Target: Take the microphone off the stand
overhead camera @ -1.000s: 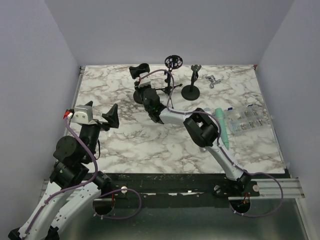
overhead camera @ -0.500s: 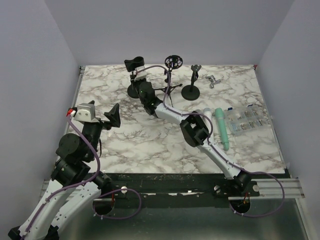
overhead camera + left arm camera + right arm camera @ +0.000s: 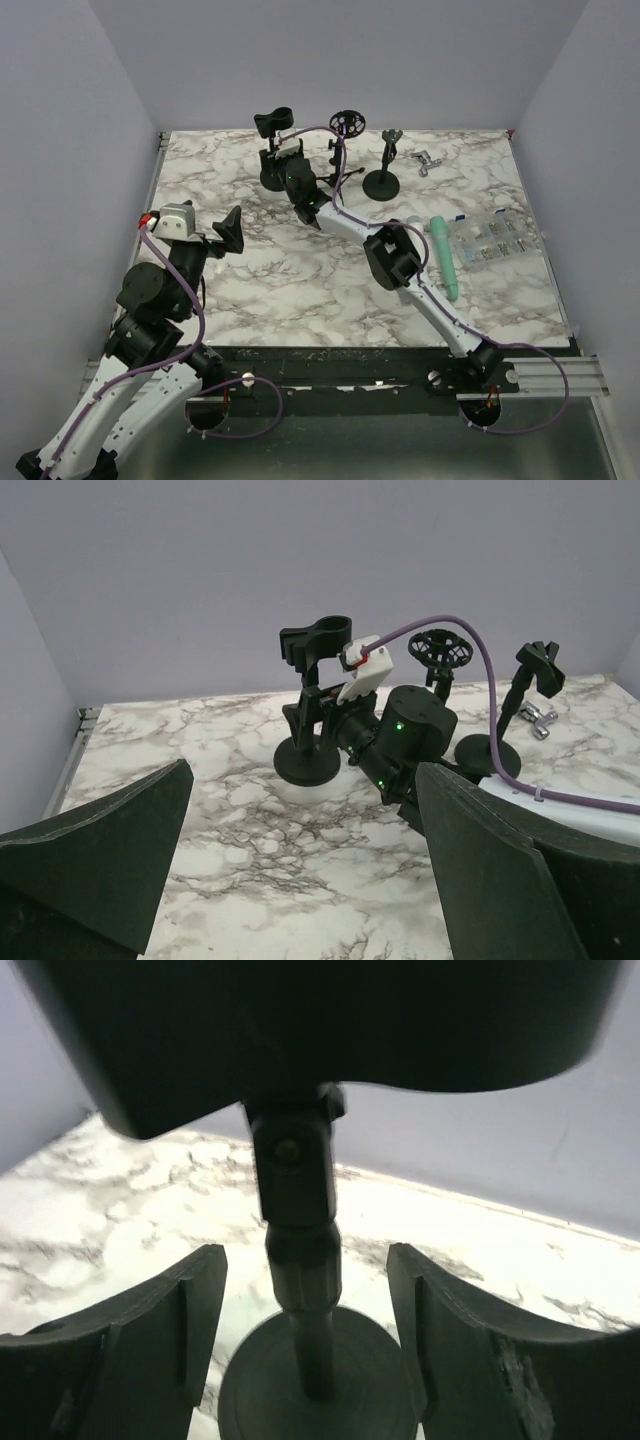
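Right gripper (image 3: 305, 1260) jaws have widened since a second ago. They now stand part open either side of the stand (image 3: 297, 1210) post, with a gap on both sides, holding nothing. Stand is upright on its round base at 11 o'clock on the marble table (image 3: 300, 290). Microphone (image 3: 445, 258), teal, lies flat at 3 o'clock, just beside a clear organiser box (image 3: 493, 240). Left gripper (image 3: 305, 775) hovers at 9 o'clock, jaws wide, empty.
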Available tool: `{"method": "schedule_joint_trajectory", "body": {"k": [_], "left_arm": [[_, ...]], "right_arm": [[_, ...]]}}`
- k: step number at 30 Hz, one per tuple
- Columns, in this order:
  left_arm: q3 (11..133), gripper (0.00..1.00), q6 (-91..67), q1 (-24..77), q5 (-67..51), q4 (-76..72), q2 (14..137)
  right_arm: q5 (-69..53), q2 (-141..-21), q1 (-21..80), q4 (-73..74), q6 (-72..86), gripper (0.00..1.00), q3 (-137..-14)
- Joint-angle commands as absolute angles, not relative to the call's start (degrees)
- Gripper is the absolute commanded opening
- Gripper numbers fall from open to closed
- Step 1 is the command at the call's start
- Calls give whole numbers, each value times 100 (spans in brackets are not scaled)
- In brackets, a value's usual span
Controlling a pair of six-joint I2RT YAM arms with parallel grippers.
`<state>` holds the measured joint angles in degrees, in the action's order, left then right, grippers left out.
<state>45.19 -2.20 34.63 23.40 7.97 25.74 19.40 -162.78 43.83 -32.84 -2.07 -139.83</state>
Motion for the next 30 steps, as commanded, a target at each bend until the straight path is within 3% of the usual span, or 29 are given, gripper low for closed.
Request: {"method": "schedule_joint_trajectory", "body": {"k": [1,3,10,22,30], "left_arm": [[4579,96,-246,3489,2271,744,2612],[4585,96,-242,3489,2277,747,2615],[4584,96,-248,3489,2276,749,2564],[4588,96,-255,3494,2297,759,2533],[4606,96,-274,3493,2324,789,2436]], "right_arm": [[1717,-15717,4481,-2799,-202,78,-13670],[1794,-15351,4575,-2813,-200,86,-13234],[2344,-13863,4940,-2851,-36,100,-11095],[2692,-11104,5430,-2826,1520,100,-6509],[2630,-8216,5433,-1710,2085,100,-4470]]}}
